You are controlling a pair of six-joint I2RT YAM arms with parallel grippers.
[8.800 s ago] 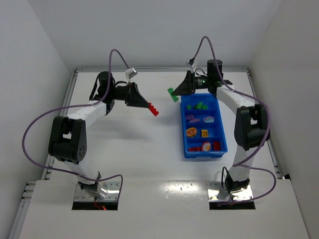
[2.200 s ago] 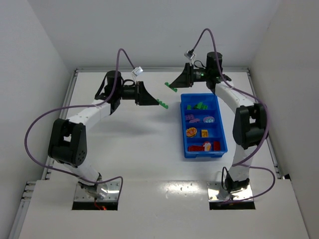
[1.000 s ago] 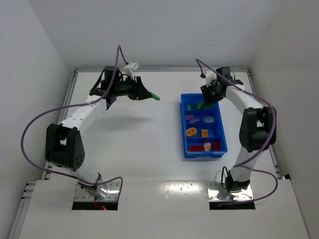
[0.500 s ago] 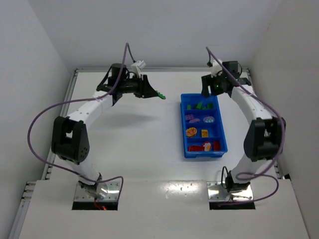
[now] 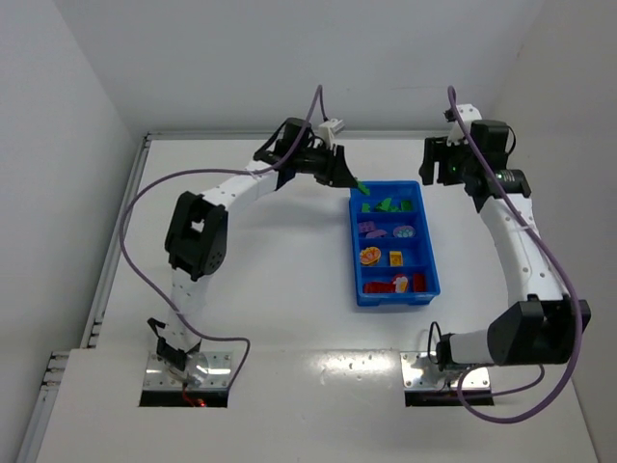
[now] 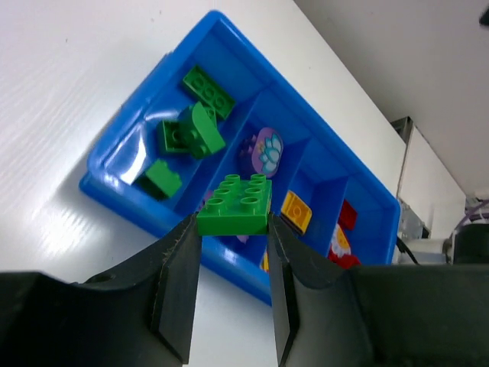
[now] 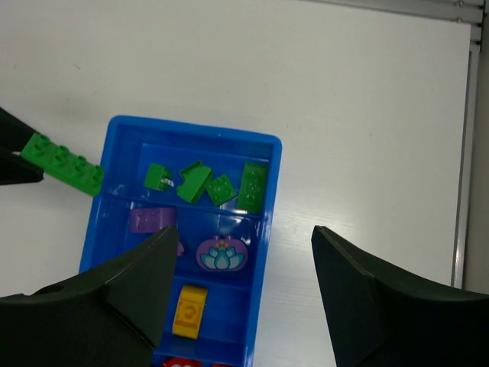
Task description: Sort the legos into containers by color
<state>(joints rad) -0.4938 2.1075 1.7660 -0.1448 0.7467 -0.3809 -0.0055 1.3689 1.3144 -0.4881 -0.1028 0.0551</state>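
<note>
- L tool [image 6: 231,229] is pinching the green brick [image 6: 234,203] by its sides, studs up.
- Top view: brick [image 5: 360,189] hangs at the tray's [image 5: 395,302] 11 o'clock corner. It's well above the rim.
- R-wrist view: brick [image 7: 63,164] is mostly outboard of the tray [image 7: 191,122] wall, only its tip over the rim.
- Step, as I read it: drop it in the green bin [image 7: 126,180] at the 12 o'clock end, where other greens [image 7: 195,181] already lie.
- To do it well: shift toward 3 o'clock till the whole brick clears the wall.
- Then lower it between the walls before opening. A high release prob bounces it over the divider into the purple bin at 6 o'clock.
- Land it beside the greens, not stacked, and open only as far as needed.
- R tool [image 7: 241,229] is wide and empty. It sits off the tray at about 2 o'clock [image 5: 439,164], so I see no clash risk.
- Vs 0.5 s ago: L tool [image 5: 347,177] swung across the counter [image 5: 270,289] from 9 o'clock of the tray to its corner. R tool backed off the 12 o'clock end.
- Vs 8.8 s ago: L held a red brick and R held a green one.
</note>
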